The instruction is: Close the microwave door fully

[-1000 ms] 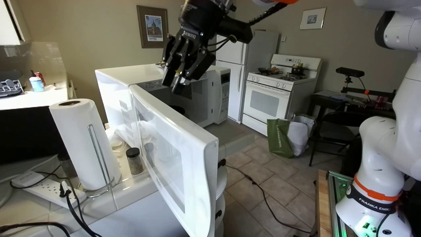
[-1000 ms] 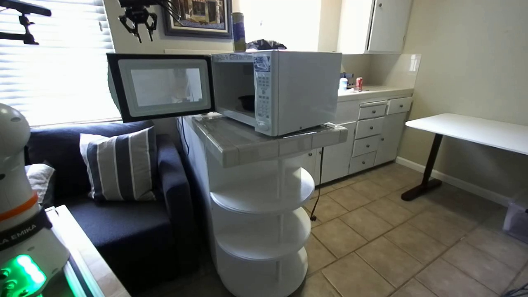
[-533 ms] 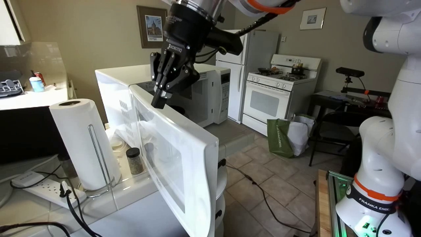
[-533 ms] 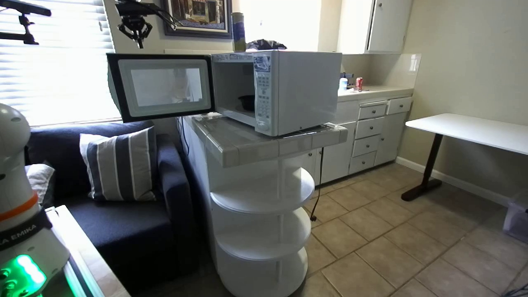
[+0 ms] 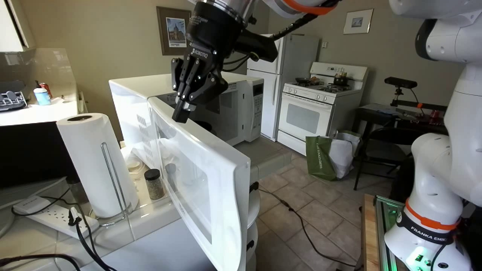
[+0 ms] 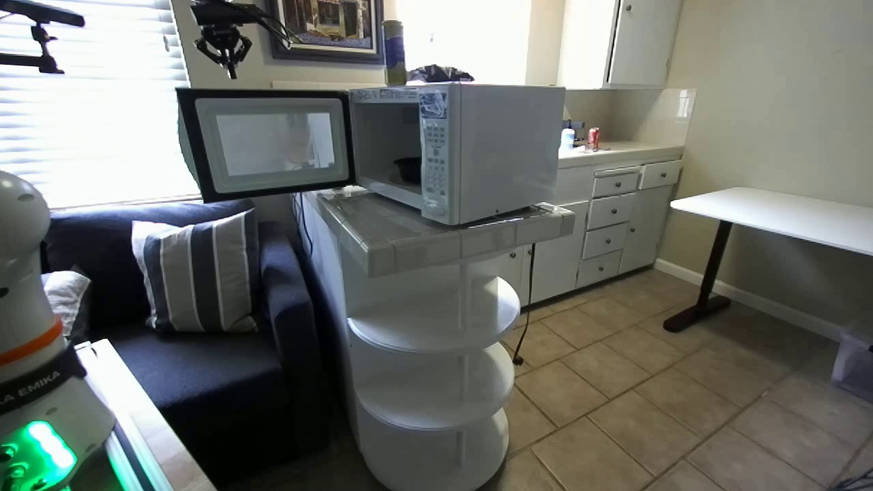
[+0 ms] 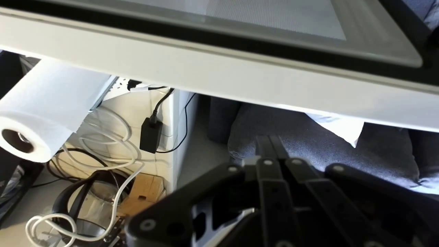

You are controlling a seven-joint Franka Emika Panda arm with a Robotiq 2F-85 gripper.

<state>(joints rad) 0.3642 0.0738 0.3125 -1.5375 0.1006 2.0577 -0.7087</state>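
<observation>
1. The microwave door [image 5: 203,177] stands wide open, jutting out from the microwave [image 6: 508,153] and past the edge of the table [image 6: 382,221] that carries it.
2. A dark bowl [image 6: 409,170] sits inside the microwave.
3. The pincer [image 6: 232,72], in an exterior view, hangs above the top edge of the door with a gap showing between them; its tips are pressed together.
4. In the wrist view the door runs aslant across the upper part.
5. A paper towel roll [image 5: 98,165] stands on the table near the door's outer face, and a jar [image 5: 153,183] with a black lid stands between the two.
6. A white power strip [image 5: 52,216] lies beside the roll.
7. Next to the table is a dark sofa [image 6: 198,372] bearing a striped pillow [image 6: 194,273].
8. Farther off stand a fridge [image 5: 270,88] and a stove [image 5: 307,116], with a green shopping bag [image 5: 319,158] on the floor by the stove.
</observation>
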